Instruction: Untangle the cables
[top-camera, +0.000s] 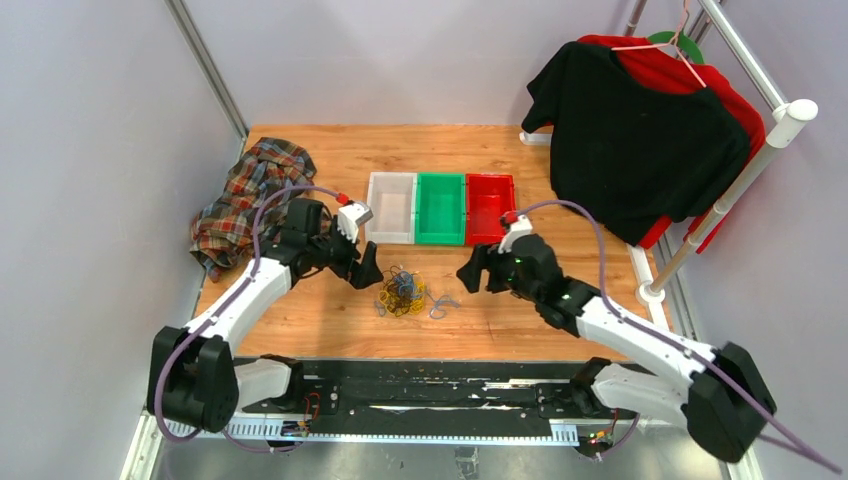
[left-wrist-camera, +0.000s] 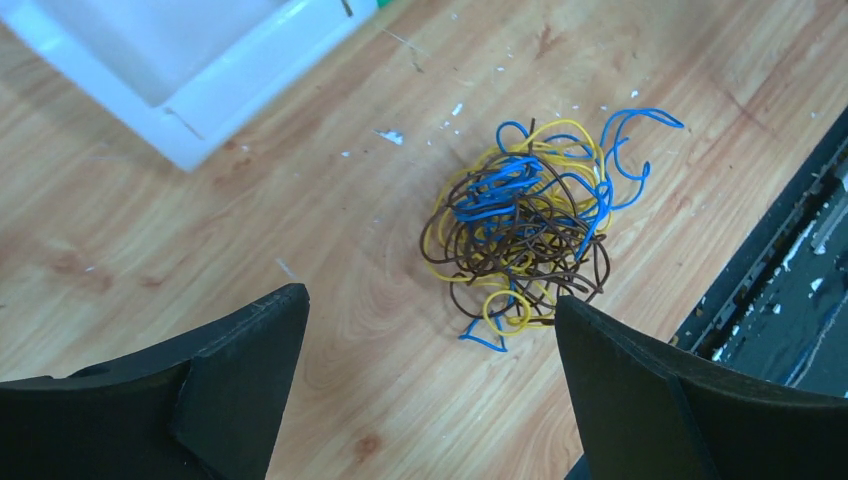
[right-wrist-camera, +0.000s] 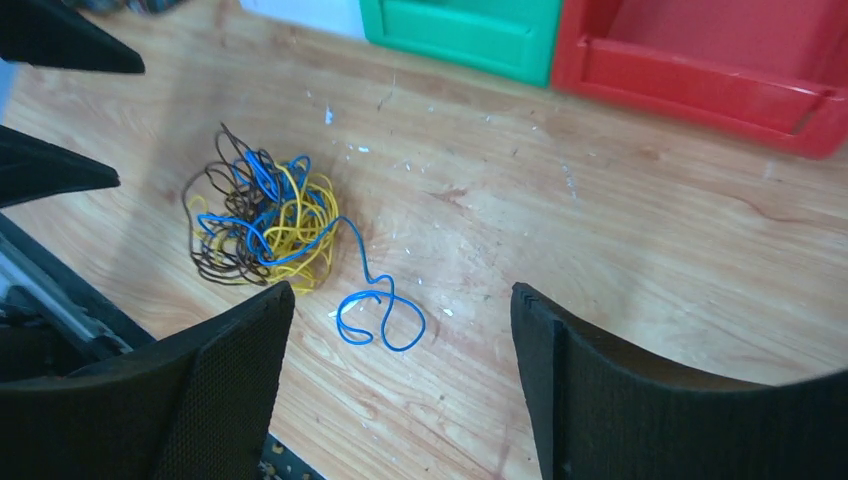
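Note:
A tangled clump of cables (top-camera: 402, 292), thin yellow, blue and dark brown loops, lies on the wooden table between my two grippers. It shows in the left wrist view (left-wrist-camera: 520, 215) and in the right wrist view (right-wrist-camera: 262, 220). One blue cable (right-wrist-camera: 378, 312) trails out of the clump toward the right gripper. My left gripper (top-camera: 366, 270) hovers just left of the clump, open and empty. My right gripper (top-camera: 474, 271) hovers to the right of it, open and empty. Neither touches the cables.
Three bins stand in a row behind the clump: white (top-camera: 391, 208), green (top-camera: 441, 208), red (top-camera: 489, 207). A plaid cloth (top-camera: 246, 198) lies at the back left. A rack with black and red shirts (top-camera: 640, 130) stands at the right. A black rail (top-camera: 420, 390) runs along the near edge.

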